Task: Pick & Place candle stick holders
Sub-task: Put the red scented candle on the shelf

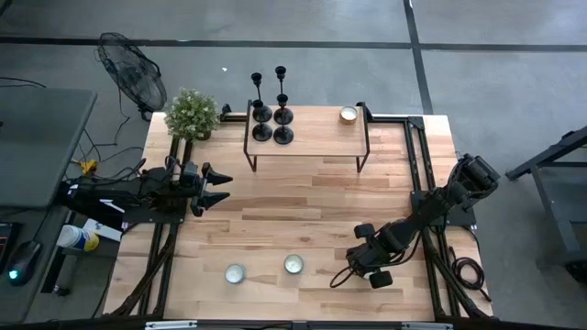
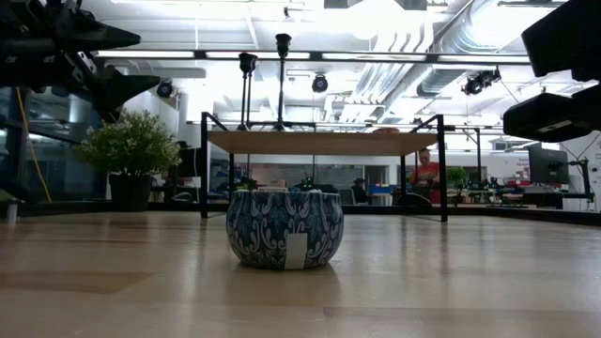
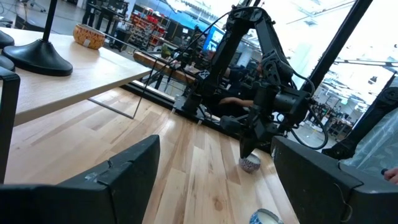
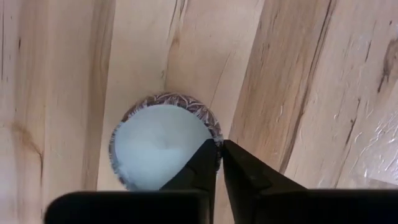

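Across my high feed, the wooden table (image 1: 303, 206) fills most of the picture. A black-legged riser shelf (image 1: 312, 142) stands at its far edge. The left arm waits over the table's left side. The left gripper (image 1: 218, 186) points toward the middle, and its fingers (image 3: 118, 180) are spread wide with nothing between them. The right arm reaches in from the right edge toward the near side, and the right gripper (image 4: 219, 144) points down at the boards. Its fingers are drawn almost together. On the wrist feed the tips sit at the rim of a patterned candle tin (image 4: 158, 146) with pale wax, though I cannot tell whether they touch it.

A potted plant (image 1: 193, 115) stands at the far left corner, just beside the shelf. A floor fan (image 1: 128, 64) is off the table behind it.

The candle stick holders (image 1: 271, 121), four of them and all upright, are clustered on the left end of the shelf top, well apart from both grippers. A small tealight cup (image 1: 348, 115) sits near the shelf's right end.

Two low candles lie on the near boards, a left candle (image 1: 235, 273) and a right candle (image 1: 293, 265); the right one is nearer the right gripper. On the low feed, one blue-patterned tin (image 2: 285, 228) blocks the middle of my view toward the shelf. A person in red (image 2: 427, 169) shows in the room beyond.
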You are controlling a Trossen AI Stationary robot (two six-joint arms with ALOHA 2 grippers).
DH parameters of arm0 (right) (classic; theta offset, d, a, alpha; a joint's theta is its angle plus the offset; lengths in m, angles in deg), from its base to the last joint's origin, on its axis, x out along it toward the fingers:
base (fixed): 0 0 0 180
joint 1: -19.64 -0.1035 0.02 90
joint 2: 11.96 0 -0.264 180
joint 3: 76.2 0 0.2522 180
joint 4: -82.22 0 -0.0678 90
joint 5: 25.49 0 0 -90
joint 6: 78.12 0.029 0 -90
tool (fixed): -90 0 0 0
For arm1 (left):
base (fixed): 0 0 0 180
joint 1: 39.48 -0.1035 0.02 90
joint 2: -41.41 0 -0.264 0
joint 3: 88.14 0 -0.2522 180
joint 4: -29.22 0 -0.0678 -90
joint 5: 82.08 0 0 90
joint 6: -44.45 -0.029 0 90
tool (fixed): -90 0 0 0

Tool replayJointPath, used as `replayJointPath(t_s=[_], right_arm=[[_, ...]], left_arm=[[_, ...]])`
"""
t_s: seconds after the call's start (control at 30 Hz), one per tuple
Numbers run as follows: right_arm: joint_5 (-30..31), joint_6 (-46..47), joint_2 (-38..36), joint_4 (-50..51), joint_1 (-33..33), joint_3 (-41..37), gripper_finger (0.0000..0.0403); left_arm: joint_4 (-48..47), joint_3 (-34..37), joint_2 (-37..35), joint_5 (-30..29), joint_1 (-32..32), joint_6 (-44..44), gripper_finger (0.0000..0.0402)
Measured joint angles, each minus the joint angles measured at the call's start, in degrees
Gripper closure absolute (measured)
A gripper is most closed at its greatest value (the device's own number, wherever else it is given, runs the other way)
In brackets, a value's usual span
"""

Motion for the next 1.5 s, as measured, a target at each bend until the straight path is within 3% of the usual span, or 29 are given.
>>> replayJointPath(t_s=[0.43,1.07,1.5], right_arm=[[-0.84,0.51,0.00,2.02,0.67,2.97,0.0401],[4.68,-0.91,0.00,28.22,7.75,25.98,0.0403],[8.38,-4.76,0.00,37.06,20.44,37.76,0.0403]], left_arm=[[0.00,0.00,0.01,0.00,0.00,0.01,0.0098],[0.00,-0.01,0.00,0.00,-0.01,-0.01,0.0098],[0.00,0.01,0.01,0.00,0.00,0.01,0.0098]])
